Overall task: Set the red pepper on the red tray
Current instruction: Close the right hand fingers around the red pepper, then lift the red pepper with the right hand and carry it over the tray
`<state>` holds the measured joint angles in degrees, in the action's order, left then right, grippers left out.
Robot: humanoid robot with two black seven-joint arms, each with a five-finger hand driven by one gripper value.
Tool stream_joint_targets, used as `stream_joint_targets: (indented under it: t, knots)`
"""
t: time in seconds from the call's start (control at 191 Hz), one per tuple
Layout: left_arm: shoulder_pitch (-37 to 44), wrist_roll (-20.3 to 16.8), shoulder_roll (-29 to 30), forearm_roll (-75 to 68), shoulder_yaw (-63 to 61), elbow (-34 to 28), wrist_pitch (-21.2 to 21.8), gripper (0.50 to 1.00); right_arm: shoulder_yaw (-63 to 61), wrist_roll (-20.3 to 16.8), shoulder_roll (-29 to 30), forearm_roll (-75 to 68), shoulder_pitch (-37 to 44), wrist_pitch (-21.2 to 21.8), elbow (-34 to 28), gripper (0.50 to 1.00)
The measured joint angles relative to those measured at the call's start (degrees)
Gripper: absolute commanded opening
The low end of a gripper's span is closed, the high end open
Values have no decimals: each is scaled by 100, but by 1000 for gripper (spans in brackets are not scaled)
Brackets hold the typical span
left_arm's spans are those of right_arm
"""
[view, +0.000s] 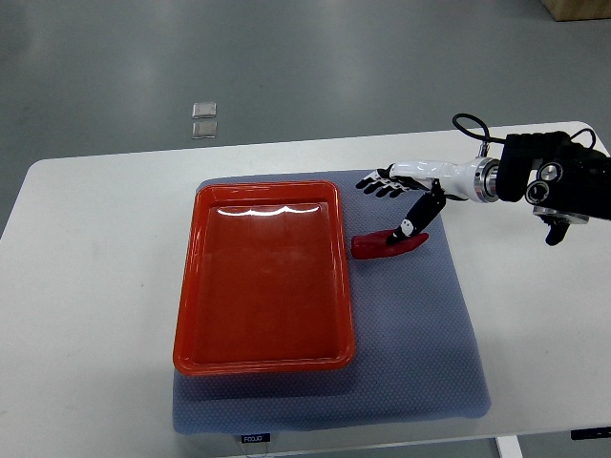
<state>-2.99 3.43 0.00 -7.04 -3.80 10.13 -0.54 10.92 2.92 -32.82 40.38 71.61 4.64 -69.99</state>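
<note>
White tabletop (86,286) carries a grey-blue textured mat (420,334) with an empty glossy red plastic tray (263,286). Long red pepper (389,245) lies on the mat just right of the tray. Right robot hand (401,196) above it, fingers spread, thumb possibly touching the pepper.

Right hand (401,191) reaching in from right, fingers spread, thumb lowered

Glossy plastic red tray (260,286) lies on a textured grey cloth mat (420,334) over a smooth white table (86,286).
</note>
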Motion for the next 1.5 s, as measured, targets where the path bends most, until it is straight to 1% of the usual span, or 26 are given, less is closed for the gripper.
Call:
stream_joint_targets:
  t: [0.272,0.419,0.629,0.65,0.676,0.791,0.938,1.001,1.038,1.174,1.336,1.441,1.499]
  knots:
    - [0,0,0,1,-6,7,0,1000,183,37,103,472,-254,-450,92,907]
    - [0,0,0,1,-8,10,-7,1000,208,56,169,564,-392,-547,174,903]
    - [6,0,0,-1,-8,9,-8,1000,218,74,349,768,-551,-808,392,887]
    - [7,0,0,-2,-8,9,-8,1000,219,75,362,778,-565,-816,399,885]
    - [8,0,0,-2,-7,8,-8,1000,219,75,378,788,-579,-823,409,870]
    - [12,0,0,-3,-6,7,-8,1000,219,77,425,815,-647,-847,466,862]
    - [35,0,0,-3,-6,7,-8,1000,226,77,493,853,-675,-923,500,832]
    - [39,0,0,-3,-6,7,-8,1000,226,77,512,861,-685,-932,509,829]
    - [40,0,0,-3,-6,7,-8,1000,226,77,522,873,-697,-934,510,819]
    - [44,0,0,-3,-6,7,-8,1000,227,112,530,921,-737,-955,514,815]
    - [44,0,0,-3,-6,7,-8,1000,227,153,541,945,-787,-977,514,793]
    - [44,0,0,-3,-6,7,-8,1000,227,156,554,953,-805,-997,514,766]
    - [44,0,0,-2,-6,7,-8,1000,227,156,569,956,-811,-1003,514,762]
